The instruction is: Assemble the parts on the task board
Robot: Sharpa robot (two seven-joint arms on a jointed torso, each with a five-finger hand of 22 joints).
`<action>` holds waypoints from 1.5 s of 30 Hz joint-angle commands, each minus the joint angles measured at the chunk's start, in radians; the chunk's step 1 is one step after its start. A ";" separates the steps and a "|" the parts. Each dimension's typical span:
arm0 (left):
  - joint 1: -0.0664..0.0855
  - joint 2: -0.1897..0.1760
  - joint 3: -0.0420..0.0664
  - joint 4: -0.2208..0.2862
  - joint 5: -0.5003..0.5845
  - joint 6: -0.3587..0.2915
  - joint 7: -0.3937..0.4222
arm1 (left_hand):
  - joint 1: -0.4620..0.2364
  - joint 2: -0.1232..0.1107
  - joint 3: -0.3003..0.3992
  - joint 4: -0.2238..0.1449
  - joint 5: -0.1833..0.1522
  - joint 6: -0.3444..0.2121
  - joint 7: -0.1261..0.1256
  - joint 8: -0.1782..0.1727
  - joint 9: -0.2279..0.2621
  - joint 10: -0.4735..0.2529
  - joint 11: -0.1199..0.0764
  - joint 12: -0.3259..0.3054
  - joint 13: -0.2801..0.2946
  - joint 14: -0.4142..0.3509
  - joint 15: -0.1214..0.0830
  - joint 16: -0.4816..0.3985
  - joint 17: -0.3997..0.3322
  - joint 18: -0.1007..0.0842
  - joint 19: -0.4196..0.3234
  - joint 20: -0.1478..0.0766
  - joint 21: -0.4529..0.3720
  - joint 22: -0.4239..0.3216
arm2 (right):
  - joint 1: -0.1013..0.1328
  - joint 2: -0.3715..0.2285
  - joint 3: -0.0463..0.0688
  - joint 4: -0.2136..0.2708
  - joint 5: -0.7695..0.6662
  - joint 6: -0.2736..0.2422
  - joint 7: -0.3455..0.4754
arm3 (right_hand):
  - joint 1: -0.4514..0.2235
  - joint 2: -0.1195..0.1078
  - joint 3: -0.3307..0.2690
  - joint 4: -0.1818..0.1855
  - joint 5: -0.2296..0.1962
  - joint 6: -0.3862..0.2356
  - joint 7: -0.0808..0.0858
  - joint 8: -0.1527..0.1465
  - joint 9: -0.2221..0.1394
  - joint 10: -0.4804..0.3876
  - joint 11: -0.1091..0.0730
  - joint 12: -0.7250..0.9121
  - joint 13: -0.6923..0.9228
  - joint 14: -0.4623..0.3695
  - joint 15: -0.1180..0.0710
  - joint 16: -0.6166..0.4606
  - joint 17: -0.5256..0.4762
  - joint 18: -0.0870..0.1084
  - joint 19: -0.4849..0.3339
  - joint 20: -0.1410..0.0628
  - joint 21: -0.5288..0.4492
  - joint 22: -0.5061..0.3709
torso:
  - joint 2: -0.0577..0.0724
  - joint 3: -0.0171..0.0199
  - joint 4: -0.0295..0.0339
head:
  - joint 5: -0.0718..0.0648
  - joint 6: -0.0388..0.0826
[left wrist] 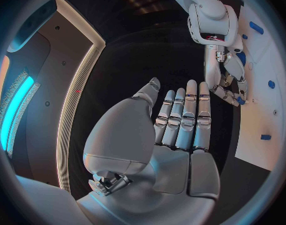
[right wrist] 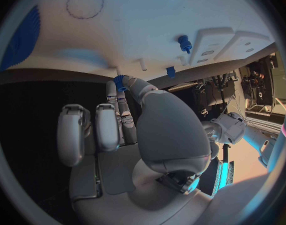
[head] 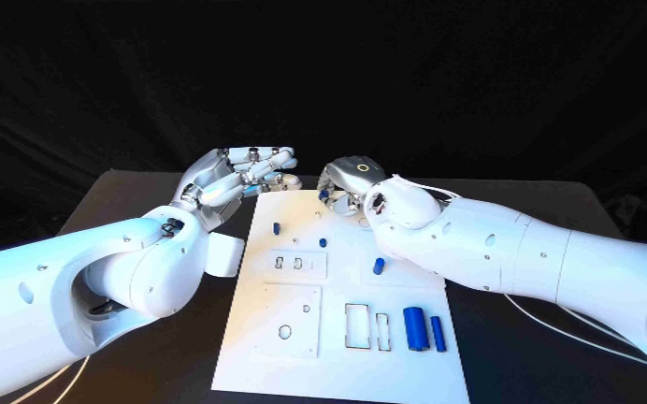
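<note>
The white task board (head: 337, 367) lies in the middle of the black table. My right hand (head: 353, 182) is at the board's far edge and pinches a small blue part (right wrist: 121, 81) between thumb and fingertip, close to the board's surface. The left wrist view shows that hand (left wrist: 227, 80) and the part (left wrist: 240, 100) too. My left hand (head: 243, 175) hovers beside the board's far left corner, its fingers (left wrist: 183, 117) straight and side by side, holding nothing. On the board are a blue peg (head: 277, 228), another (head: 323, 240), a short piece (head: 379, 265) and two blue cylinders (head: 415, 326).
The board has rectangular slots (head: 357, 324) and an oval hole (head: 287, 332) in its near half. In the right wrist view a blue peg (right wrist: 184, 43) stands upright on the board. Both forearms flank the board. A white cable (head: 580, 334) runs along the table on the right.
</note>
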 commanded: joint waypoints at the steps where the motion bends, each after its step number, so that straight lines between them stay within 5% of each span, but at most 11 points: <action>1: 0.002 0.000 0.001 0.002 0.000 0.018 0.006 | -0.001 0.012 0.006 -0.001 0.000 0.001 0.004 -0.007 0.000 -0.006 0.000 -0.001 -0.001 -0.007 0.003 -0.005 0.001 0.012 -0.006 -0.001 -0.003 -0.001 | -0.007 -0.007 -0.004 -0.001 -0.005 0.028 -0.011 | -0.004 -0.008 0.006 0.000 0.005 0.001 0.002 0.007 0.001 -0.004 0.004 -0.002 0.002 0.040 0.000 0.005 0.001 -0.002 0.003 0.005 -0.006 0.000 | 0.000 0.0001 -0.0005 | 0.001 0.000; 22: 0.002 0.001 0.001 -0.002 0.001 0.026 -0.005 | -0.001 0.011 0.009 -0.003 0.000 -0.003 0.006 -0.009 0.000 -0.012 0.003 -0.002 -0.001 -0.017 0.006 -0.013 0.000 0.011 -0.014 0.002 -0.008 -0.005 | -0.010 -0.013 -0.004 0.003 0.024 0.004 0.004 | -0.019 -0.020 0.004 0.006 0.000 -0.010 0.006 -0.003 0.003 -0.009 0.008 -0.007 0.000 0.039 0.003 0.004 0.000 -0.001 -0.001 0.008 -0.011 -0.006 | 0.001 -0.0006 0.0000 | 0.002 0.002; 26: 0.002 0.001 0.001 -0.001 0.001 0.026 -0.005 | -0.001 0.011 0.009 -0.003 0.000 -0.003 0.006 -0.009 0.000 -0.012 0.003 -0.002 -0.001 -0.017 0.006 -0.013 0.000 0.011 -0.014 0.002 -0.008 -0.005 | -0.010 -0.011 -0.004 -0.001 0.031 -0.001 0.007 | -0.047 -0.049 -0.007 0.024 -0.070 -0.113 0.024 -0.023 -0.017 -0.069 0.026 -0.041 -0.016 0.023 0.020 -0.038 -0.055 0.012 -0.030 0.020 -0.059 -0.069 | 0.001 -0.0017 0.0005 | 0.000 0.004; 29: 0.002 0.001 0.001 -0.001 0.001 0.026 -0.005 | -0.001 0.011 0.009 -0.003 0.000 -0.003 0.006 -0.010 0.000 -0.013 0.003 -0.002 -0.001 -0.019 0.007 -0.014 -0.001 0.011 -0.015 0.003 -0.009 -0.005 | -0.010 -0.009 -0.004 -0.001 0.033 -0.002 0.008 | -0.056 -0.063 -0.026 0.031 -0.071 -0.179 0.026 -0.022 -0.032 -0.098 0.031 -0.053 -0.023 0.016 0.023 -0.060 -0.082 0.019 -0.045 0.026 -0.085 -0.102 | 0.002 -0.0012 0.0023 | 0.000 0.005; 33: 0.002 0.000 0.001 -0.002 0.001 0.025 -0.005 | -0.001 0.011 0.009 -0.003 0.000 -0.004 0.006 -0.010 0.000 -0.013 0.003 -0.002 -0.001 -0.019 0.007 -0.014 -0.001 0.011 -0.015 0.003 -0.009 -0.005 | -0.010 -0.015 -0.004 0.006 0.034 -0.008 0.008 | -0.057 -0.064 -0.038 0.034 -0.076 -0.186 0.026 -0.020 -0.033 -0.105 0.032 -0.053 -0.024 0.016 0.023 -0.064 -0.087 0.020 -0.046 0.028 -0.090 -0.106 | 0.001 -0.0007 0.0020 | 0.001 0.005; 40: 0.002 -0.002 0.001 -0.008 0.005 0.027 -0.003 | -0.001 0.011 0.009 -0.003 0.000 -0.004 0.006 -0.010 0.000 -0.013 0.003 -0.002 -0.001 -0.019 0.007 -0.014 -0.001 0.011 -0.015 0.003 -0.009 -0.005 | -0.002 -0.098 -0.001 0.099 0.050 -0.041 0.000 | -0.044 -0.048 -0.044 0.038 -0.046 -0.137 0.020 -0.002 -0.023 -0.074 0.025 -0.031 -0.019 0.020 0.018 -0.060 -0.083 0.016 -0.034 0.025 -0.079 -0.086 | -0.002 -0.0001 -0.0045 | 0.005 0.009; 45: 0.002 -0.002 0.000 -0.016 0.006 0.030 -0.002 | -0.001 0.011 0.010 -0.004 0.000 -0.004 0.007 -0.010 0.000 -0.014 0.004 -0.002 -0.001 -0.019 0.007 -0.015 0.000 0.011 -0.016 0.003 -0.010 -0.006 | 0.014 -0.220 0.009 0.213 0.158 -0.051 0.002 | -0.052 -0.042 -0.044 0.053 -0.041 -0.103 0.014 0.007 -0.016 0.019 0.007 0.012 -0.007 0.034 0.006 -0.024 -0.037 0.006 -0.011 0.015 -0.043 -0.034 | -0.009 0.0015 -0.0175 | 0.004 0.013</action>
